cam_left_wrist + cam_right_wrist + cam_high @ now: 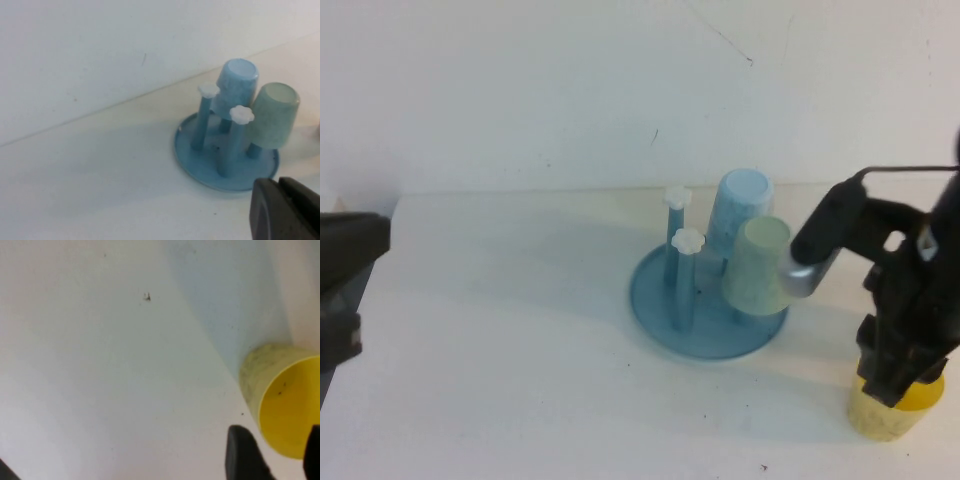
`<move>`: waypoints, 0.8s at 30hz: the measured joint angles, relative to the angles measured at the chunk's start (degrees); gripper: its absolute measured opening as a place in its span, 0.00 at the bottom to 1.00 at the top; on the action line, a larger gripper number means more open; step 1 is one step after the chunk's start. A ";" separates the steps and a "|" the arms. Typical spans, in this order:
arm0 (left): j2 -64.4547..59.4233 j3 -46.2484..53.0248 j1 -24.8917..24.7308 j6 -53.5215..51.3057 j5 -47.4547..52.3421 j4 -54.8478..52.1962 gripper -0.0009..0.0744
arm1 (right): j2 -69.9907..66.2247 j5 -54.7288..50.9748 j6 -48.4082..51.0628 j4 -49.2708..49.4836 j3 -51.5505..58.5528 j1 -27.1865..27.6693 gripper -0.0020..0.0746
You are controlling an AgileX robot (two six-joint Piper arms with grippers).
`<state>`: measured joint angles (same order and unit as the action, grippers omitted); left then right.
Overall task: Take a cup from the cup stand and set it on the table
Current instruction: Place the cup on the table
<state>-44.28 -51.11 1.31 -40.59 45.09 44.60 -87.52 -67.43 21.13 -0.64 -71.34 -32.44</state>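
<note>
The pale yellow cup stands upright, mouth up, on the white table at the front right, apart from the cup stand. My right gripper hangs just above it, open. In the right wrist view the two fingers straddle the cup's rim, with a small gap showing beside one finger. My left gripper is at the table's left edge, far from the stand. In the left wrist view its fingers are pressed together, empty.
The blue stand carries an upturned pale green cup and an upturned blue cup on its right pegs. Two bare pegs with white flower knobs stand on its left. The wall runs along the table's far edge.
</note>
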 joint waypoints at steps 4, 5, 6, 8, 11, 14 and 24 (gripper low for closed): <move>7.28 5.82 0.00 2.51 -5.50 -3.08 0.01 | 11.50 8.03 -0.37 3.11 5.37 0.00 0.34; 9.23 7.49 0.00 3.70 -7.17 -3.90 0.01 | 14.49 10.69 -0.08 4.41 6.93 0.00 0.34; 11.05 9.24 0.00 4.83 -8.87 -4.68 0.01 | 16.83 13.26 0.43 5.54 8.24 0.00 0.33; 14.01 12.40 0.00 7.13 -11.74 -6.38 0.01 | 22.26 17.84 2.12 8.74 11.69 0.00 0.31; 17.91 17.03 0.00 11.96 -15.72 -9.36 0.01 | 29.36 23.67 5.52 13.92 17.11 0.00 0.28; 20.14 21.23 0.00 17.17 -19.54 -13.23 0.01 | 35.14 29.88 10.37 20.84 23.17 0.00 0.24; 20.91 29.18 0.00 26.31 -27.42 -27.52 0.01 | 51.08 44.97 38.16 49.10 40.12 0.00 0.15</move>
<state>-23.37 -21.93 1.31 -14.29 17.67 17.07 -36.44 -22.46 59.29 48.46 -31.22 -32.44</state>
